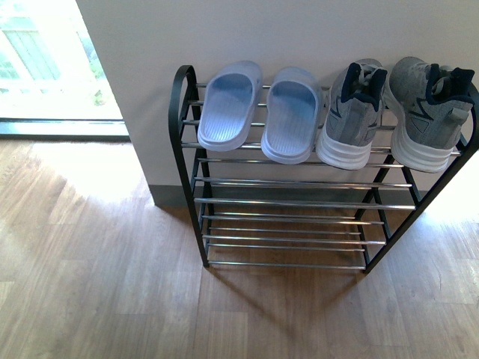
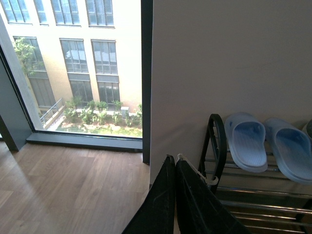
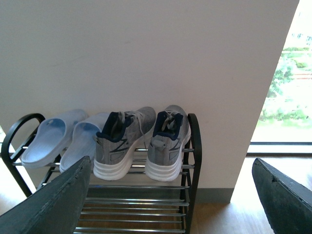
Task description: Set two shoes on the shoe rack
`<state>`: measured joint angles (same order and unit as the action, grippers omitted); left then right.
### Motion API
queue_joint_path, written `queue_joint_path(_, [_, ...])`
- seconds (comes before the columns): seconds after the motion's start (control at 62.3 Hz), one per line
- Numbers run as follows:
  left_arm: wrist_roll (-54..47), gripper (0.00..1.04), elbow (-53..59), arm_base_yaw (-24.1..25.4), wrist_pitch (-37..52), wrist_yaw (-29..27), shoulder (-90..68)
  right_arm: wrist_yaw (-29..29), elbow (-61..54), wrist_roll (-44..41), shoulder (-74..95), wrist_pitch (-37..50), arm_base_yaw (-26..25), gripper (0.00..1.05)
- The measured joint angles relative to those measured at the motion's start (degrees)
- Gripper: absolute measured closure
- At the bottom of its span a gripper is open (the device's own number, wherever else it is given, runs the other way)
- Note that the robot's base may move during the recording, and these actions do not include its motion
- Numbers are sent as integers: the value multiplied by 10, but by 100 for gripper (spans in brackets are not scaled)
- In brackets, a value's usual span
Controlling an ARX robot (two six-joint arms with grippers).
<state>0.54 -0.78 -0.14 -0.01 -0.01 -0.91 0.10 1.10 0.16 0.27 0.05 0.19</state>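
Two grey knit sneakers (image 1: 358, 116) (image 1: 426, 112) with white soles stand side by side on the top tier of the shoe rack (image 1: 299, 202), at its right end, heels toward me. Beside them on the same tier lie two pale blue slides (image 1: 232, 105) (image 1: 292, 114). The right wrist view shows the sneakers (image 3: 122, 144) (image 3: 165, 144) and the rack (image 3: 192, 161) ahead of my right gripper (image 3: 170, 195), which is open and holds nothing. My left gripper (image 2: 174, 161) is shut and empty, back from the rack's left arch (image 2: 214, 146). Neither arm appears in the front view.
A white wall (image 1: 299, 37) stands right behind the rack. A floor-to-ceiling window (image 1: 45, 60) is at the left, another (image 3: 287, 87) at the right. Wood floor (image 1: 112, 284) spreads in front. The two lower tiers (image 1: 284, 239) carry nothing.
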Motion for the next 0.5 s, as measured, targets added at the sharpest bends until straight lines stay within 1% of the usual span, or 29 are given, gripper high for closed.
queue_joint_path(0.016, [0,98,0,0,0,0,0,0,0,0,0,0,0,9])
queue_joint_path(0.08, [0,84,0,0,0,0,0,0,0,0,0,0,0,9])
queue_joint_path(0.353, [0,40,0,0,0,0,0,0,0,0,0,0,0,9])
queue_joint_path(0.385, [0,32,0,0,0,0,0,0,0,0,0,0,0,9])
queue_joint_path(0.433, [0,25,0,0,0,0,0,0,0,0,0,0,0,9])
queue_joint_path(0.449, [0,21,0,0,0,0,0,0,0,0,0,0,0,9])
queue_joint_path(0.498, [0,15,0,0,0,0,0,0,0,0,0,0,0,9])
